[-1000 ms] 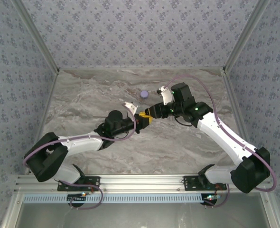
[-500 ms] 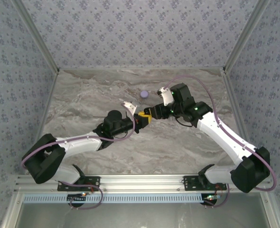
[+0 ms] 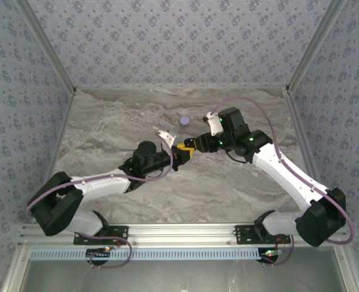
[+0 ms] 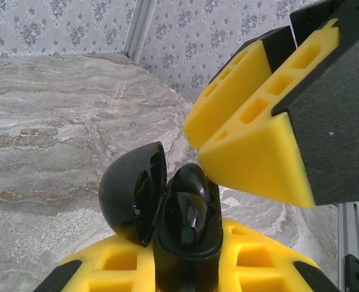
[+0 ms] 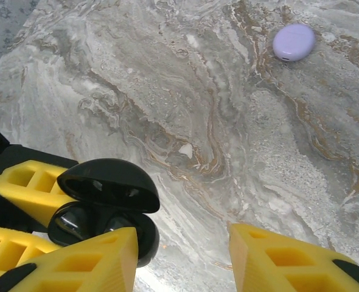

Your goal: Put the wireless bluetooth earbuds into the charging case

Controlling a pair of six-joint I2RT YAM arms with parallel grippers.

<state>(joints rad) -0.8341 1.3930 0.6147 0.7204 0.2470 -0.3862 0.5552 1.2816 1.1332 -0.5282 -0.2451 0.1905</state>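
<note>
Grippers face to face over an open charging case (image 4: 188,243)

In the top view the left arm reaches from the lower left towards the middle of the marbled desk (image 3: 106,121), and the left gripper (image 3: 181,153) ends just left of centre. Its wrist view shows its yellow pads (image 4: 240,246) clamped on the base of the black case at the bottom of the frame. The lid (image 4: 134,191) hangs open to the left, tilted. Glossy black earbuds (image 4: 190,182) sit inside the base, one rounded top rising above the rim; how many are in there cannot be told.

Just right of the case, the right gripper (image 3: 195,144) points at it from the upper right. Its jaws stand apart, with bare desk showing between them in its own wrist view. The finger (image 5: 76,261) at the lower left of that frame overlaps the case; whether it touches cannot be told. A closed lavender disc (image 5: 294,42) lies alone on the desk at the upper right of that frame, well apart from both grippers.
</note>
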